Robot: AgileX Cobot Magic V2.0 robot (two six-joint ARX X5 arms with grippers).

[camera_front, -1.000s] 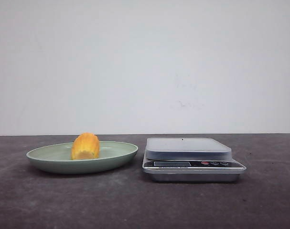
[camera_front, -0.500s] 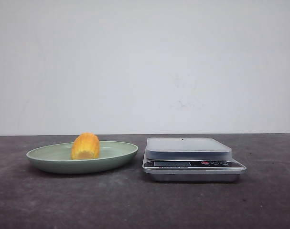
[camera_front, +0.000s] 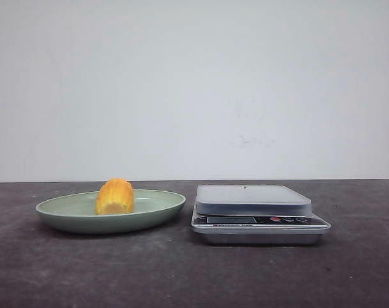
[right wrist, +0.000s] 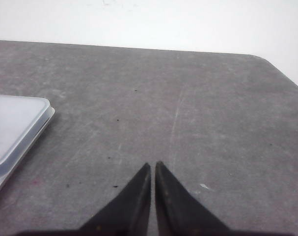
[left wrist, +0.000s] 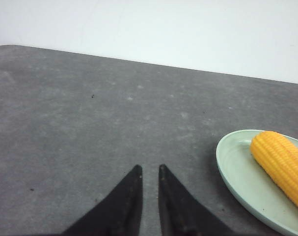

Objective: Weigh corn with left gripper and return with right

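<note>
The corn [camera_front: 115, 197] is lying on a green plate [camera_front: 152, 208] beside the scale [camera_front: 253, 199], while the left gripper [left wrist: 149, 169], fingers nearly pressed together and empty, is needing to spread wide and straddle the cob crosswise.

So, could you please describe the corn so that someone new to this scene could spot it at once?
On the dark grey table, left of the silver kitchen scale, sits a shallow pale green plate. The corn lies on that plate: a short, stubby yellow-orange cob with rows of kernels, the only brightly coloured thing here.
</note>
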